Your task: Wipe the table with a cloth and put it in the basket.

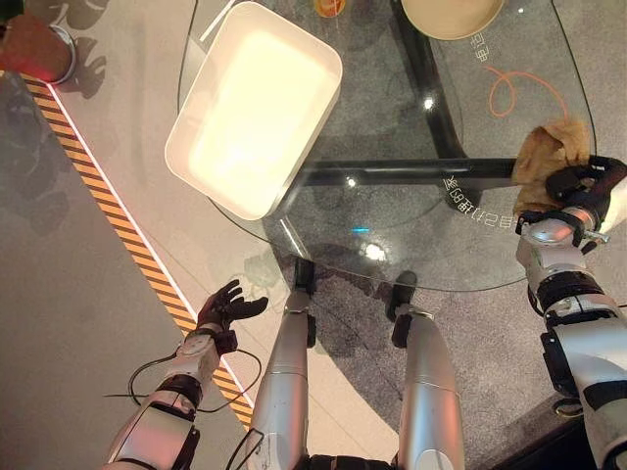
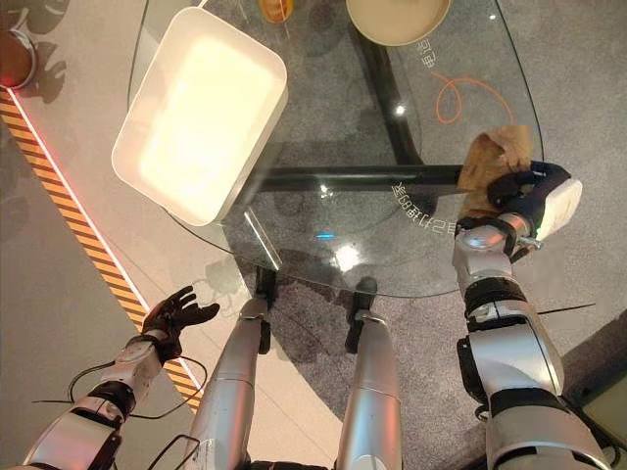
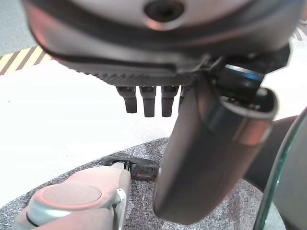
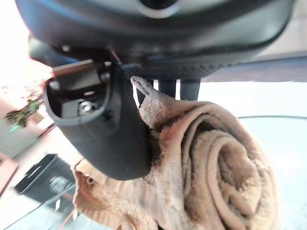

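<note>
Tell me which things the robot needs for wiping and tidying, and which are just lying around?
For the job:
- tan cloth, bunched in the right hand
- glass table
- white basket at the table's left edge

Just lying around:
- cream bowl at the far edge
- orange cord loop
- small orange thing at the far edge

The left hand hangs open, idle.

Round glass table (image 1: pixel 392 245), dark frame visible beneath. White rectangular basket (image 1: pixel 257 108) on table, well apart from right hand (image 1: pixel 588 186), toward left-hand side. Tan cloth (image 1: pixel 546 157) bunched at table edge, clutched in right hand. Pale round bowl (image 1: pixel 451 15) at far edge, beyond right hand. Small orange item (image 1: pixel 329 7) beside bowl, nearer basket. Thin orange cord (image 1: pixel 524 90) looped just beyond cloth.
</note>
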You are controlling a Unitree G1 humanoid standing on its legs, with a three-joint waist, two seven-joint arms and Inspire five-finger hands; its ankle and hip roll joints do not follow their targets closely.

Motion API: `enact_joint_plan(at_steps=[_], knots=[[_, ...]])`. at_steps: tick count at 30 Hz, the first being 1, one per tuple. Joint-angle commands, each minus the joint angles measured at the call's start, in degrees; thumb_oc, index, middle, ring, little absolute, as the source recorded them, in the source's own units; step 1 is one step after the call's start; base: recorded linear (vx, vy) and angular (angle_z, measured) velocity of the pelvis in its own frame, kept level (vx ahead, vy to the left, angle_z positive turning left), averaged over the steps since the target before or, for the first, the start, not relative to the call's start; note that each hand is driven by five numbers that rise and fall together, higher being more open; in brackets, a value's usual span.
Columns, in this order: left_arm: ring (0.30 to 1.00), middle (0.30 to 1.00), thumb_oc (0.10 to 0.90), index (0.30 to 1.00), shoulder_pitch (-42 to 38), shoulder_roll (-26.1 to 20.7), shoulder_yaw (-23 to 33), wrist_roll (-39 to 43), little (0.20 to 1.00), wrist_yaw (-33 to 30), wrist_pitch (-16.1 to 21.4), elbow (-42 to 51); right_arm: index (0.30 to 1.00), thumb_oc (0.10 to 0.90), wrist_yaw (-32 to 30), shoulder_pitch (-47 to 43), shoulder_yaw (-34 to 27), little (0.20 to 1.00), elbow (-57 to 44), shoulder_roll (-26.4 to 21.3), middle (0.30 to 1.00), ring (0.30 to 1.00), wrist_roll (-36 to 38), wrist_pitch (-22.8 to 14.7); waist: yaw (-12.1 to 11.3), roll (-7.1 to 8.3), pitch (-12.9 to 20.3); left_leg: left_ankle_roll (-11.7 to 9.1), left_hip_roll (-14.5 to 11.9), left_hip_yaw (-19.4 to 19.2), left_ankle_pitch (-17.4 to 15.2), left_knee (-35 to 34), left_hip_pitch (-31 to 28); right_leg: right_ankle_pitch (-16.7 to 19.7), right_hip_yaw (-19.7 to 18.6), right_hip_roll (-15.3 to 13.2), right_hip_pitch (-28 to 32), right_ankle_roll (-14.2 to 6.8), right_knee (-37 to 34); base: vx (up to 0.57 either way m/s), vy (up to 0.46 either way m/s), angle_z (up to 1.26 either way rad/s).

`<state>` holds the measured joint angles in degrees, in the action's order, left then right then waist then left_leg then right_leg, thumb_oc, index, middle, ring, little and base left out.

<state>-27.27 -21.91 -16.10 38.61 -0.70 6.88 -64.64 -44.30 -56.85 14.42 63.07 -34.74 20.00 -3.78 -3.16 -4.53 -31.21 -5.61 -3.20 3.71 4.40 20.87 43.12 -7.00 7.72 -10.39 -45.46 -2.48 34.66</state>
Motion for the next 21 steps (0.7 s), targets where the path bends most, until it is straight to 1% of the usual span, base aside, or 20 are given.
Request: enact_joint_plan(at_steps=[1, 3, 4, 6, 7, 15, 18, 21], knots=[[0.9, 0.9, 0.8, 0.9, 0.8, -0.9, 1.4, 1.2, 0.9, -1.2, 1.7, -2.1, 0.3, 0.1, -0.6, -4.0, 1.9, 0.2, -5.7, -3.7, 0.3, 0.3, -5.6, -4.3, -0.2, 0.46, 1.4, 5.4, 3.8, -4.4, -8.3, 5.3, -2.0, 3.0, 0.0, 3.9, 1.6, 0.6, -4.8, 0.0, 0.0, 0.0], [0.9, 0.9, 0.8, 0.9, 0.8, -0.7, 1.4, 1.1, 0.9, -1.4, 1.7, -2.0, 0.3, 0.1, -0.4, -4.2, 2.8, 0.2, -6.6, -3.0, 0.3, 0.3, -6.3, -3.7, -0.3, 0.42, 1.4, 5.4, 4.0, -4.4, -8.2, 5.2, -2.1, 2.9, 0.0, 4.0, 1.8, 0.7, -5.0, 0.0, 0.0, 0.0], [0.9, 0.9, 0.8, 0.9, 0.7, -0.4, 1.1, 1.1, 0.9, -1.7, 1.7, -1.8, 0.3, 0.1, 0.1, -4.7, 3.7, 0.2, -7.7, -2.4, 0.3, 0.3, -7.1, -2.6, -0.4, 0.34, 1.4, 5.4, 4.1, -4.4, -8.2, 5.2, -2.1, 2.9, 0.1, 4.0, 1.8, 0.8, -5.0, 0.0, 0.0, 0.0], [0.9, 0.9, 0.8, 0.9, 0.7, -0.2, 1.1, 1.0, 0.9, -1.8, 1.8, -1.7, 0.3, 0.1, 0.2, -4.8, 4.1, 0.2, -7.9, -1.9, 0.3, 0.3, -7.6, -2.3, -0.4, 0.29, 1.4, 5.4, 4.1, -4.4, -8.2, 5.2, -2.0, 2.8, 0.1, 4.0, 1.7, 0.8, -5.0, 0.0, 0.0, 0.0], [0.9, 0.9, 0.8, 0.9, 0.8, -0.1, 1.0, 1.1, 0.9, -1.8, 1.8, -1.5, 0.3, 0.1, 0.9, -5.3, 5.4, 0.2, -8.7, -1.3, 0.3, 0.3, -8.6, -1.2, -0.5, 0.17, 1.4, 5.4, 4.2, -4.5, -8.2, 5.2, -2.0, 2.7, 0.1, 3.9, 1.7, 0.9, -5.0, 0.0, 0.0, 0.0], [0.9, 0.9, 0.8, 0.9, 0.6, 0.8, 0.6, 0.6, 0.9, -2.0, 2.0, -1.4, 0.3, 0.1, 3.5, -6.7, 8.8, 0.2, -9.2, 0.7, 0.3, 0.3, -12.2, -0.4, -1.1, -0.21, 1.4, 5.5, 4.4, -4.9, -8.2, 5.1, -2.3, 2.5, 0.7, 3.5, 2.0, 1.1, -4.8, 0.0, 0.0, 0.0], [0.9, 0.9, 0.8, 0.9, 1.1, 1.5, 0.5, 0.3, 0.9, -2.8, 2.1, -0.5, 0.3, 0.1, 4.5, -6.7, 11.0, 0.2, -13.6, 2.0, 0.3, 0.3, -13.4, 1.3, -1.2, -0.2, 1.4, 5.4, 4.5, -5.0, -7.9, 4.9, -2.3, 2.6, 1.0, 3.4, 2.0, 1.2, -4.9, 0.0, 0.0, 0.0], [0.9, 0.9, 0.8, 0.9, 1.3, 2.1, 0.6, -0.1, 0.9, -3.6, 2.0, 0.1, 0.3, 0.1, 6.5, -6.1, 12.6, 0.2, -17.3, 3.5, 0.3, 0.3, -15.4, 2.1, -1.3, -0.08, 1.4, 5.2, 4.5, -5.2, -7.6, 4.6, -2.5, 2.6, 1.2, 3.4, 2.2, 1.2, -5.1, 0.0, 0.0, 0.0]])
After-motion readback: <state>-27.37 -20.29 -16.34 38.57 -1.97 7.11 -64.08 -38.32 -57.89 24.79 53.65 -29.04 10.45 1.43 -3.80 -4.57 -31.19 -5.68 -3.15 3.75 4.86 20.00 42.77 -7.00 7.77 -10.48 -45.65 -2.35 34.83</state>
